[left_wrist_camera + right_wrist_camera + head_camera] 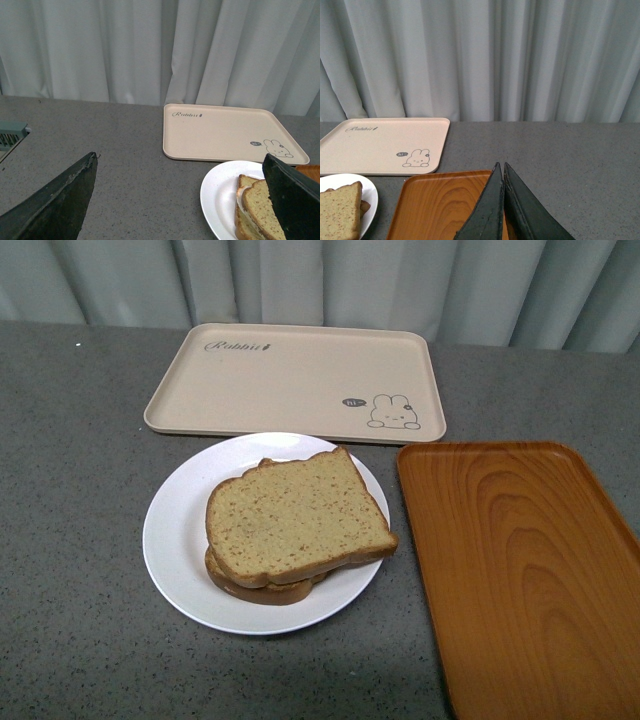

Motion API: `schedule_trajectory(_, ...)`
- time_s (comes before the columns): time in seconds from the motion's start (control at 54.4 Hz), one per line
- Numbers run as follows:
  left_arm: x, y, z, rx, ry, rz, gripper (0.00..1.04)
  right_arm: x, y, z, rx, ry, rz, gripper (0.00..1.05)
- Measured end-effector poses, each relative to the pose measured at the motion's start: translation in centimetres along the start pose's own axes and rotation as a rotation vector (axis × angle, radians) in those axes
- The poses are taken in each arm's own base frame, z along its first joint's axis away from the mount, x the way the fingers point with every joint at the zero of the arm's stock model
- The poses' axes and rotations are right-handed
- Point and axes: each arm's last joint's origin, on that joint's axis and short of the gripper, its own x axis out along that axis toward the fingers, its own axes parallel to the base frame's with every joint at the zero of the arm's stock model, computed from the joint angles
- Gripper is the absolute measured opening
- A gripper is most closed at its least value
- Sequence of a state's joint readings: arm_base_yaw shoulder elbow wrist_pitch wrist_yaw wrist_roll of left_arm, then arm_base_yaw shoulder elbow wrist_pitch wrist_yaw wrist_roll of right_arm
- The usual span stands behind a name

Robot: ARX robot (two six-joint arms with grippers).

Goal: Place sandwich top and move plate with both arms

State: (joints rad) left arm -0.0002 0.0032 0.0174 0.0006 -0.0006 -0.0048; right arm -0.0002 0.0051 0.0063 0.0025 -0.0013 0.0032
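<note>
Sandwich top (297, 518) lies flat on the lower slice (262, 591), a little askew from it. The stack sits slightly right of centre on the plate (172, 540), so I judge the placing done and the carry yet to do. Bread like this is light, soft and easy to dent, and nothing pins it, so a tilt or jolt could slide it off; I would leave it alone. What I must grip is the plate: stiff, glossy, probably slippery under hard jaws, breakable if it is china, and heavier than the bread. I would take its bare rim at two opposite sides, where white shows clear of the crust, and lift it level. Behind the plate, with no gap between them, is the rabbit tray (300, 380). The wooden tray (520, 570) lies just beside the plate on the right, all on the grey table (70, 490). My front view gives the whole layout but shows neither arm. From the left wrist I see the left gripper (180, 157) spread wide with nothing between its jaws, the plate off to one side of it. That view also shows a pale layer (244, 202) between the slices, which the front view hides, and a grey vented box (11, 136) on the table away from the plate. From the right wrist I see the right gripper (500, 169) pinched fully together and empty, seemingly over the wooden tray.
</note>
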Motion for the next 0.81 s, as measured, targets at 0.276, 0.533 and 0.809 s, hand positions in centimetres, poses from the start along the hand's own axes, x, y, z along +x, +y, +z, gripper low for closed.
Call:
schedule_trajectory(0.276,0.6,0.1,-0.7,-0.077,0.258,0.203,0.98,0.0,0.0,0.0,-0.002,0.000,-0.001,0.42)
schedule_trajectory(0.533,5.5,0.1,-0.6,-0.275,0.356,0.129,0.98,0.0,0.0,0.0,-0.002,0.000,0.000,0.81)
schedule_trajectory(0.809,13.9,1.0,-5.4,-0.589,0.620,0.000,0.98,0.0,0.0,0.0,-0.002,0.000,0.000,0.96)
